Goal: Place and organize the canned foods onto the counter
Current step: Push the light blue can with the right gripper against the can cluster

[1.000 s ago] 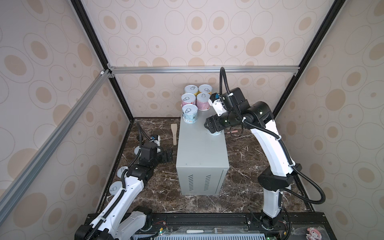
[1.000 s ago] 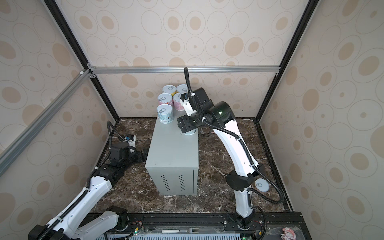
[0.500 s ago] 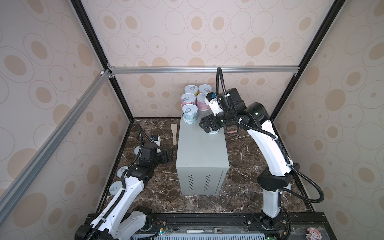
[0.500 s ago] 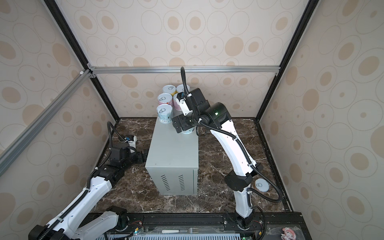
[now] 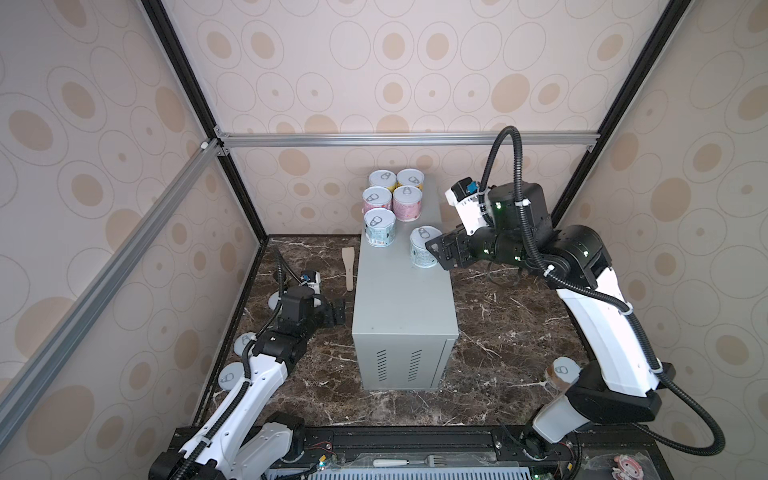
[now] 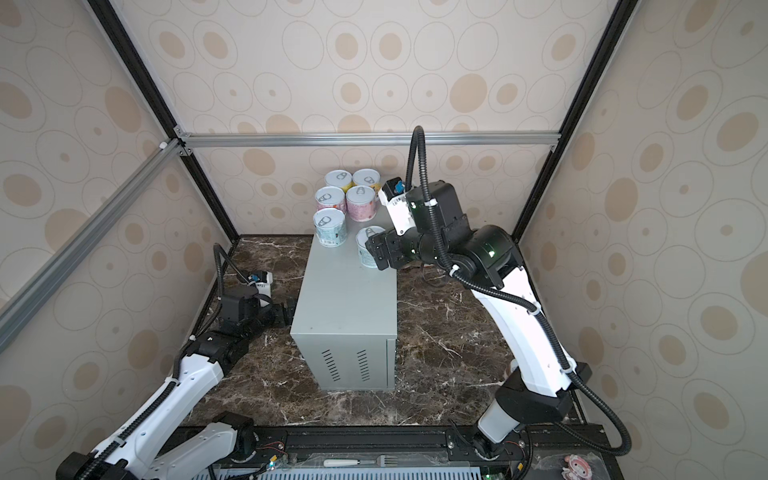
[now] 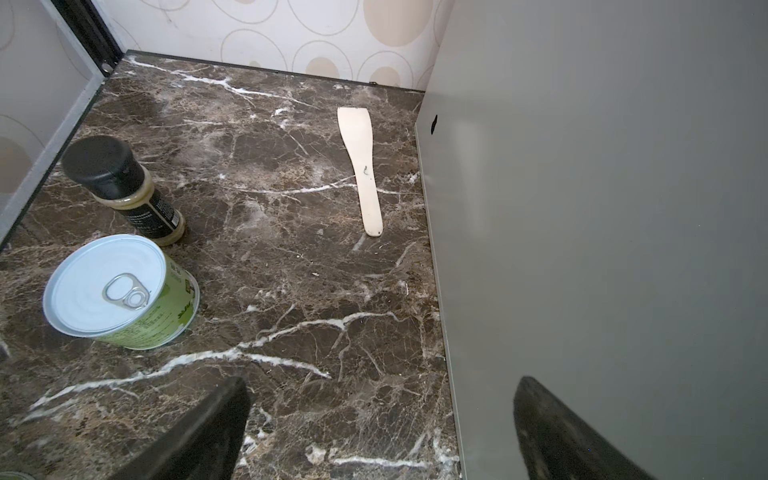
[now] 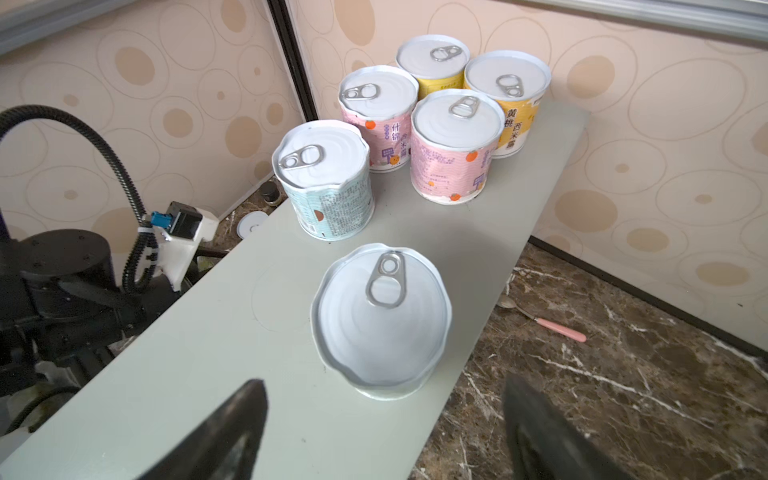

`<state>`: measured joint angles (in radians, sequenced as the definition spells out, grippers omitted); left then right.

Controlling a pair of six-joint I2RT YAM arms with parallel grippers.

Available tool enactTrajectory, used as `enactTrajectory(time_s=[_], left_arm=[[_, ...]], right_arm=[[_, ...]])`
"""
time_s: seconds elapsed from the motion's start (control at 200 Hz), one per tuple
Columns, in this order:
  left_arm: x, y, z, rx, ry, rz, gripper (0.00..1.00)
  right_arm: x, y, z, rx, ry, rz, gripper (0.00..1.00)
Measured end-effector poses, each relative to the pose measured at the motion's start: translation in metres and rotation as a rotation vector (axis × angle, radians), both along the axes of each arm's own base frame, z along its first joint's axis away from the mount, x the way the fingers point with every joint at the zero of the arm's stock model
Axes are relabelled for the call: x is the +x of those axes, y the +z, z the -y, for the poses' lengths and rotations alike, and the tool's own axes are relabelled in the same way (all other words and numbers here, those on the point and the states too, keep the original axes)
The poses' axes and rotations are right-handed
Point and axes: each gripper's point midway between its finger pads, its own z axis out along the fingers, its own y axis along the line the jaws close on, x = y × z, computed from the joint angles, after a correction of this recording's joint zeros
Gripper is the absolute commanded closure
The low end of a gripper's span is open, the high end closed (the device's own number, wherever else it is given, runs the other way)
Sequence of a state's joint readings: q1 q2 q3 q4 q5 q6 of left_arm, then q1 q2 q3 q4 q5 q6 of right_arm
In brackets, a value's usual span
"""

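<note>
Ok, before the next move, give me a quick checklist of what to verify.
1. Right gripper clear of the nearest light blue can: ok, jaws open, gaps either side.
2. That can upright on the counter: ok.
3. Lined up beside the other light blue can: not ok, it stands apart, near the counter's edge.
4. Left gripper empty: ok, jaws open.
5. Green can upright on the marble surface: ok.
6. Every can on the counter: not ok.

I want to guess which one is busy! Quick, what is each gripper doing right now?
Left gripper: open, holding nothing.
Right gripper: open; the light-blue can in front of it stands free on the counter.
</note>
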<state>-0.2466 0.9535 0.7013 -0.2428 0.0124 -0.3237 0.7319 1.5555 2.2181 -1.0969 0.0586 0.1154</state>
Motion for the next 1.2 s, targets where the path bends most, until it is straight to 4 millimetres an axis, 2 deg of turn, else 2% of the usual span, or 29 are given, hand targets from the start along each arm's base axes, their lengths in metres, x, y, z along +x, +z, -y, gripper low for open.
enactTrajectory(time_s=[0.265,0.39,0.51,0.8,1.145,1.2], left_arm=[[0.0,-0.005,0.0,0.003,0.003,-0.012,0.01],[0.001,-0.011,0.001,0.005,0.001,-0.034,0.01],[0.002,-0.012,0.001,-0.001,0.001,-0.037,0.01],[0.004,-0.006,0.003,-0.041,0.001,0.002,0.01],[0.008,0.001,-0.002,-0.095,0.011,0.033,0.01],[0.009,0.001,-0.002,-0.101,0.011,0.033,0.01]], right_arm=[[-0.018,-0.037,0.016,0.002,-0.001,0.004,0.34],[-0.019,-0.05,0.016,0.018,-0.002,0.011,0.39],[-0.013,-0.054,0.01,0.036,-0.003,0.018,0.45],[0.0,-0.044,-0.007,0.106,0.009,0.062,0.46],[0.033,-0.076,-0.031,0.066,-0.007,0.021,0.47],[0.037,-0.077,-0.033,0.07,-0.008,0.022,0.47]])
